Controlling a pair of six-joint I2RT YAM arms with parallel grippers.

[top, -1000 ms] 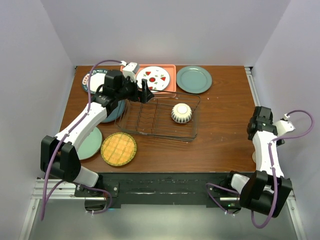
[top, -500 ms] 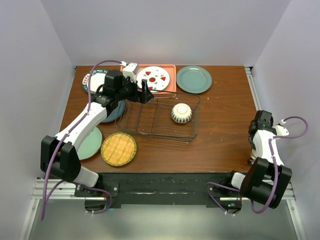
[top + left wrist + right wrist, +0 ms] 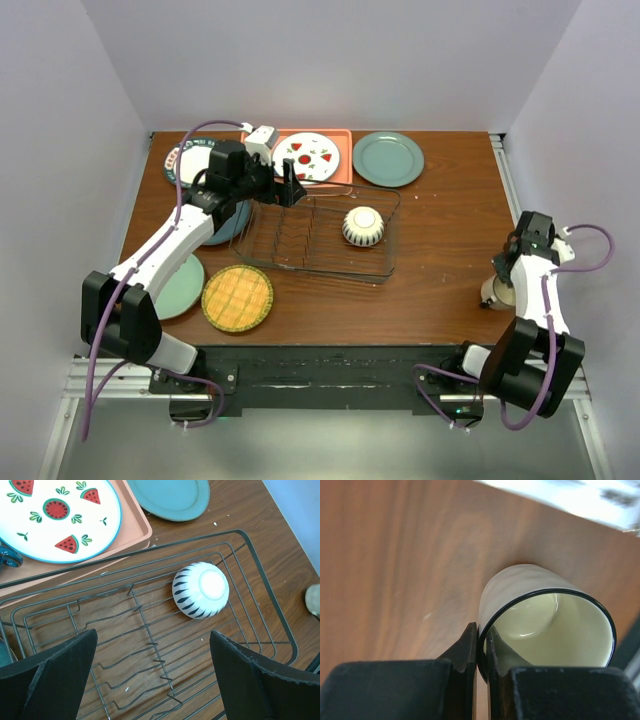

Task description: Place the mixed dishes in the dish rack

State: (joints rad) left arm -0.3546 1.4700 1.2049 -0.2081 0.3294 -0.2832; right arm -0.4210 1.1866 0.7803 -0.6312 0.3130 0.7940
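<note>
My right end effector [image 3: 482, 652] clamped the dark-edged rim of the small cream glazed cup [image 3: 545, 625], one finger inside. I judged it light, stiff, slippery, chippable; a rim pinch could pivot. The dark wire dish rack [image 3: 290, 240] sat mid-table, beneath my wide-open left end effector [image 3: 155, 675].

Seemingly six plates [image 3: 388, 159], one bowl, one cream cup, one wire rack [image 3: 290, 240], one pink tray [image 3: 345, 150].
</note>
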